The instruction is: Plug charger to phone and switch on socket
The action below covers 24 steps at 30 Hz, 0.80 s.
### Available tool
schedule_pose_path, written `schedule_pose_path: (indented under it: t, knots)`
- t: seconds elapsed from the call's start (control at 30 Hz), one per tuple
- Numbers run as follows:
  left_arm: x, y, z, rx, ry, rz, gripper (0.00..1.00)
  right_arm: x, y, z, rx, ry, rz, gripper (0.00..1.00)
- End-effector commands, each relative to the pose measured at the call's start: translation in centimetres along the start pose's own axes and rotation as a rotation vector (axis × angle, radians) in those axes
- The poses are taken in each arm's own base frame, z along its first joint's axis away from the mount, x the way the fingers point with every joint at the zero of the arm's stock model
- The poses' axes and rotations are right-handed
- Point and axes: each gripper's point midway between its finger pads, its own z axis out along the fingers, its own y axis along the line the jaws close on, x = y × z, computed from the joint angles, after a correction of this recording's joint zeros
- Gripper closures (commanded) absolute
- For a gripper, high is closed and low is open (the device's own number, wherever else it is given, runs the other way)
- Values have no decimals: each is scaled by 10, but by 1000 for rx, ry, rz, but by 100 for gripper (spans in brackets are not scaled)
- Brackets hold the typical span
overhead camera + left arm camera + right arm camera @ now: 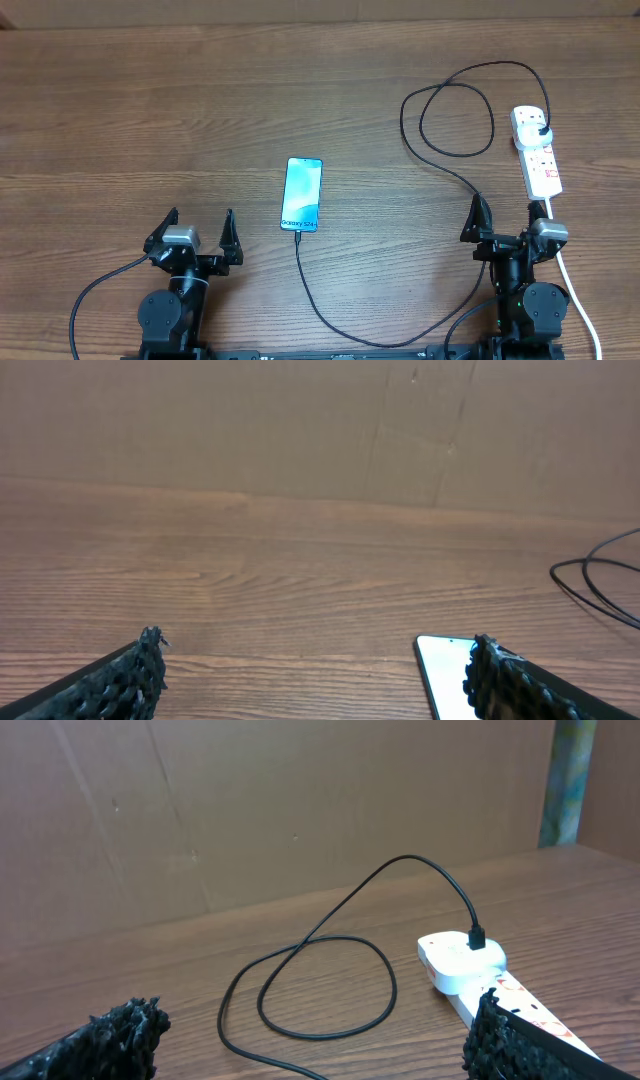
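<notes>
Overhead: my left gripper point(199, 222) and right gripper point(506, 212) both gape wide, empty. One phone point(302, 193) lies ahead-right of my left fingers; one charger point(298, 258) meets its near edge, seating unclear. Left wrist: phone beside the right-hand fingertip point(497, 678). Right wrist: one socket point(465, 963) — plug point(478, 936) in — just beyond the right-hand fingertip; switching it on is likely next.

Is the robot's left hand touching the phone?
Apart. The overhead view shows a strip of bare table between the left gripper and the phone. The gripper is open and holds nothing.
</notes>
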Motion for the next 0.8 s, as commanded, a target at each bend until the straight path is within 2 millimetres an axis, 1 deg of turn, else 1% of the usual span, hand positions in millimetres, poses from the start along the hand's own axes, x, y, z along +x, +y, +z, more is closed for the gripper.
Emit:
schedule_pose_path:
  t: [0.0,0.77]
  knots:
    - [1,3,0,-17,-3,40,0,2,0,0,-2,-4,-8,0]
    - [1,3,0,-17,-4,53,1,2,0,0,-2,-4,-8,0]
